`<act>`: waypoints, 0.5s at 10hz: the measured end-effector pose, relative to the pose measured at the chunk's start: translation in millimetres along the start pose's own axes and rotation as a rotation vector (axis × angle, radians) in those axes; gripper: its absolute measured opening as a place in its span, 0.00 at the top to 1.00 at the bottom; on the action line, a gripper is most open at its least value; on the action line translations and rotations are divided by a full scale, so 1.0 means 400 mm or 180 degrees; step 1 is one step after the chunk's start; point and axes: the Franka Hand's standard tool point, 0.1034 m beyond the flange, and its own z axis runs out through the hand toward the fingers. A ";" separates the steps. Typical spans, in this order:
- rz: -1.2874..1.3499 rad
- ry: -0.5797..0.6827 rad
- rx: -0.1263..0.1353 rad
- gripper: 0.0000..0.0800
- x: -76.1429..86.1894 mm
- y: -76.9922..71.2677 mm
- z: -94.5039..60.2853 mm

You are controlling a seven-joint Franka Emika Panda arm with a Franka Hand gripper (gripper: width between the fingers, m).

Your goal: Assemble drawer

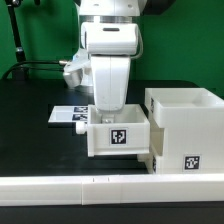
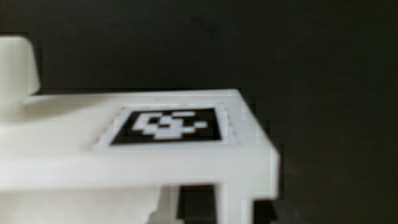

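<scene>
1. The black counter [image 1: 30,100] is lying bare toward the exterior view's left, giving open room there, while a long white rail [image 1: 70,190] is running along the near edge and closing that side off.
2. The small drawer box [image 1: 120,135] is sitting near the middle of the counter, with the robot's hand [image 1: 108,112] reaching straight down into its open top from above.
3. The larger drawer housing [image 1: 185,125] is standing just beside the small drawer box on the exterior view's right; the two appear to be touching or nearly so, leaving no free room on that side.
4. The marker board [image 1: 68,115] is lying flat behind the small drawer box toward the exterior view's left, partly hidden by the box.
5. A green wall is standing behind the counter, well apart from the parts.
6. The small drawer box is sitting upright, open side up, showing a tagged face toward the camera; its long axis cannot be told from here.
7. In the wrist view a white panel with a tag [image 2: 169,127] is filling the lower left of the frame, blurred and close.
8. The fingers are down at the box, and the hand is clenched.
</scene>
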 end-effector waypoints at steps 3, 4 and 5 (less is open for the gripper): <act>-0.0039 0.0012 -0.0003 0.95 0.024 0.000 0.001; -0.0060 0.0011 -0.0001 0.95 0.031 -0.001 0.001; -0.0082 0.0002 0.0000 0.95 0.032 -0.001 0.002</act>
